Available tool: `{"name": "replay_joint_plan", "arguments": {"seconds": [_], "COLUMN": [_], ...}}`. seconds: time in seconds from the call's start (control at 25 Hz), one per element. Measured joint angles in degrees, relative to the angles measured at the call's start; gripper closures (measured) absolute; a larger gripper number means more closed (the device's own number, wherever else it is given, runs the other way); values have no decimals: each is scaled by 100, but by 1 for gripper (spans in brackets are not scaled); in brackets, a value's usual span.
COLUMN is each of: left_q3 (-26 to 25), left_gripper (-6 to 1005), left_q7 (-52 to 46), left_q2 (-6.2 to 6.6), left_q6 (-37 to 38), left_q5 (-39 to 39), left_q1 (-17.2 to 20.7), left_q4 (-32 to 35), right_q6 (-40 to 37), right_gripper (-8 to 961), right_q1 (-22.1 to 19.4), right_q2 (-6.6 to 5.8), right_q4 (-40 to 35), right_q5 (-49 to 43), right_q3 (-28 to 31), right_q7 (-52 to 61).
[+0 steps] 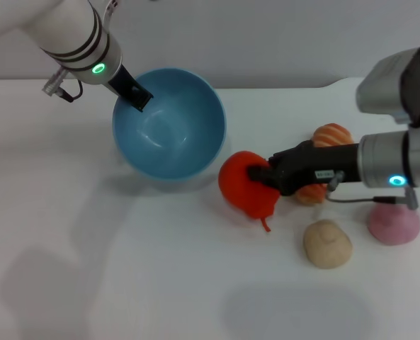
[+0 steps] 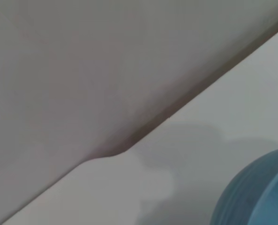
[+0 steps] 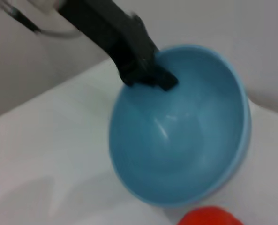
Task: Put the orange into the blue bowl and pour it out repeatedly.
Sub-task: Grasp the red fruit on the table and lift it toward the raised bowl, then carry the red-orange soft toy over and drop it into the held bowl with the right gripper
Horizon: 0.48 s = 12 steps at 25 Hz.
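The blue bowl (image 1: 168,124) is round, deep, smooth and light blue, tipped so its empty inside faces forward and toward the orange (image 1: 241,183). The orange, bright red-orange and lumpy with a small pointed stem, is held in the right gripper just beside the bowl's lower rim, outside it.

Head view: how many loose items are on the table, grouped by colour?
Orange-and-cream striped: 1, the striped oblong
Beige: 1, the beige lump
Pink: 1, the pink ball
Total: 3
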Motion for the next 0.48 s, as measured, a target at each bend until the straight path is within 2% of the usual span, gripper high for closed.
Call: {"name": "replay_joint_plan", "arguments": {"seconds": [0.24,0.48], "left_q3": [-271,-235], "left_gripper": [1000,999], "left_q7": [3,102], "left_q2": [7,-32], "left_q6": [522,924], "left_q5": [-2,-48], "left_q1": [-222,-381], "left_q4": [-196,-225], "right_q6": [-928,-1813], "right_gripper": [894,918], "right_q1": [-542,-346], "right_q2": [-7,-36], "right_q4": [-1534,-2173], "right_q5": [519,982], "right_q3": [478,936], "right_q7": [93,379]}}
